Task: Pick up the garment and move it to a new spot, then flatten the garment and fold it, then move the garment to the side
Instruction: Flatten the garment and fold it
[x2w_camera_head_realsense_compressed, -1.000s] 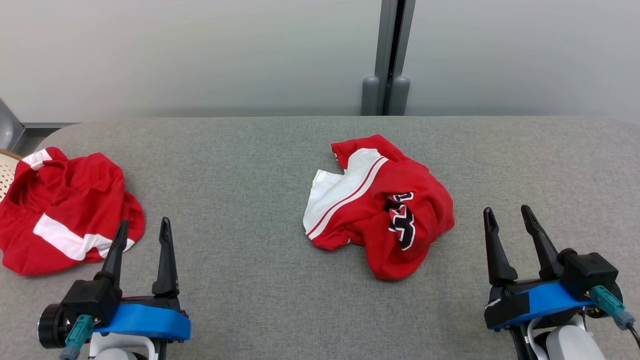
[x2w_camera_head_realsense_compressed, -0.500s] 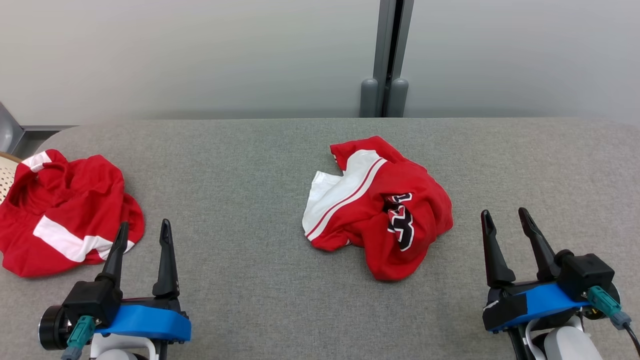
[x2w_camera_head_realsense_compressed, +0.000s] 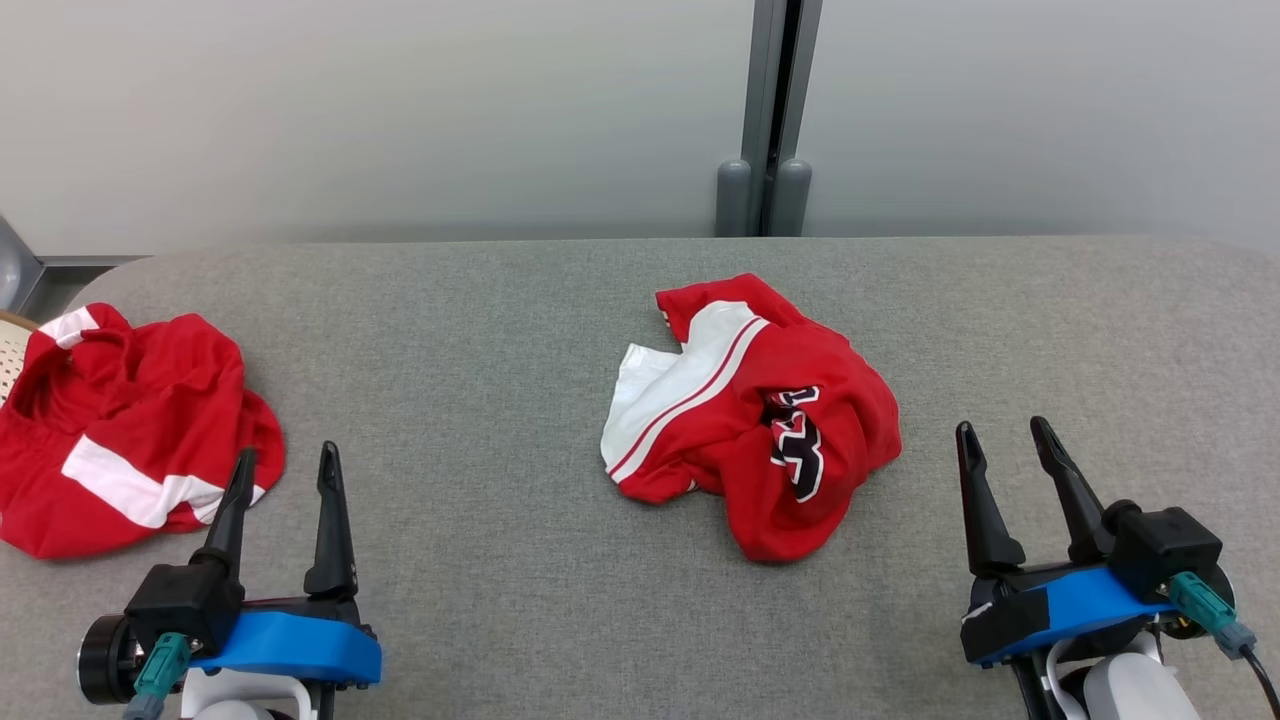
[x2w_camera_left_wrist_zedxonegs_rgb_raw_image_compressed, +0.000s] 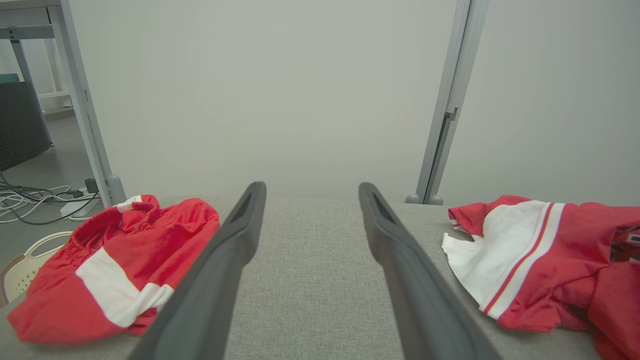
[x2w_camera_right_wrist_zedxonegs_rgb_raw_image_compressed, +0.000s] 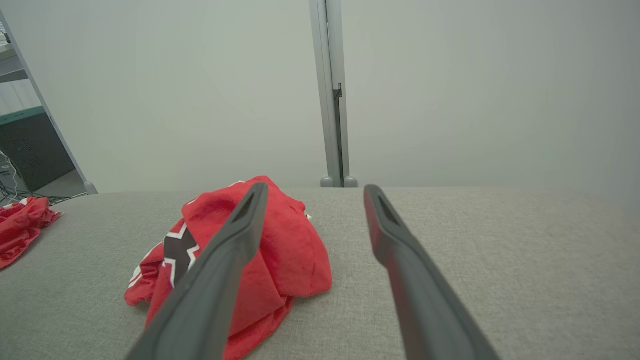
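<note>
A crumpled red garment (x2w_camera_head_realsense_compressed: 760, 420) with a white panel and a black-and-white print lies in the middle of the grey table (x2w_camera_head_realsense_compressed: 480, 330). It also lies at the right of the left wrist view (x2w_camera_left_wrist_zedxonegs_rgb_raw_image_compressed: 540, 260) and left of centre in the right wrist view (x2w_camera_right_wrist_zedxonegs_rgb_raw_image_compressed: 295, 250). A second crumpled red garment (x2w_camera_head_realsense_compressed: 130, 430) with white stripes lies at the table's left end (x2w_camera_left_wrist_zedxonegs_rgb_raw_image_compressed: 125, 260) (x2w_camera_right_wrist_zedxonegs_rgb_raw_image_compressed: 20, 225). My left gripper (x2w_camera_head_realsense_compressed: 287, 452) (x2w_camera_left_wrist_zedxonegs_rgb_raw_image_compressed: 311, 186) stands open near the front edge, just right of that left garment. My right gripper (x2w_camera_head_realsense_compressed: 1001, 426) (x2w_camera_right_wrist_zedxonegs_rgb_raw_image_compressed: 315, 187) stands open to the right of the middle garment, empty.
A pale perforated basket (x2w_camera_head_realsense_compressed: 8, 345) (x2w_camera_left_wrist_zedxonegs_rgb_raw_image_compressed: 30, 255) sits off the table's left end, partly under the left garment. A grey wall with an upright post (x2w_camera_head_realsense_compressed: 765, 120) runs behind the table. Cables (x2w_camera_left_wrist_zedxonegs_rgb_raw_image_compressed: 35, 200) lie on the floor at far left.
The whole head picture has shifted slightly to the left, so the camera moved. Neither garment nor either gripper has moved on the table.
</note>
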